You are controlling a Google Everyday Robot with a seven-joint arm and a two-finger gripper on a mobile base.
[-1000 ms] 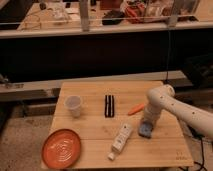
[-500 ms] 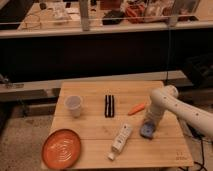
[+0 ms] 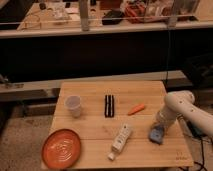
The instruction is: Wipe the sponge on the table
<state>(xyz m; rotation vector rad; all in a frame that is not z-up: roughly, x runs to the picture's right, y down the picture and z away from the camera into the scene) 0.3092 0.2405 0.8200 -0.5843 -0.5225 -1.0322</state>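
Camera view is giving me the light-wood slatted desk (image 3: 92, 125) from a raised angle, and I am reading it from the left. An orange plate (image 3: 61, 148) is lying at the near left corner, and a white cup (image 3: 73, 105) is standing upright just behind it, apart from the plate. Near the middle, a black bar (image 3: 109, 105) is lying lengthwise, pointing away from me. In front of it and slightly to the right, a white remote-like bar (image 3: 120, 140) is lying at a slant toward the near edge. Right of the black bar, a small orange carrot-shaped piece (image 3: 136, 108) is resting on the planks. Further right, the sponge (image 3: 157, 135) is held low over the desk close to the right edge, well apart from the plate and cup. The end effector (image 3: 159, 125) is carrying the sponge at the end of the white arm (image 3: 182, 106), which is reaching in from the right. I am not able to tell how far the end effector is open, but it is gripping the sponge. A cluttered workbench (image 3: 100, 22) is running across the background.
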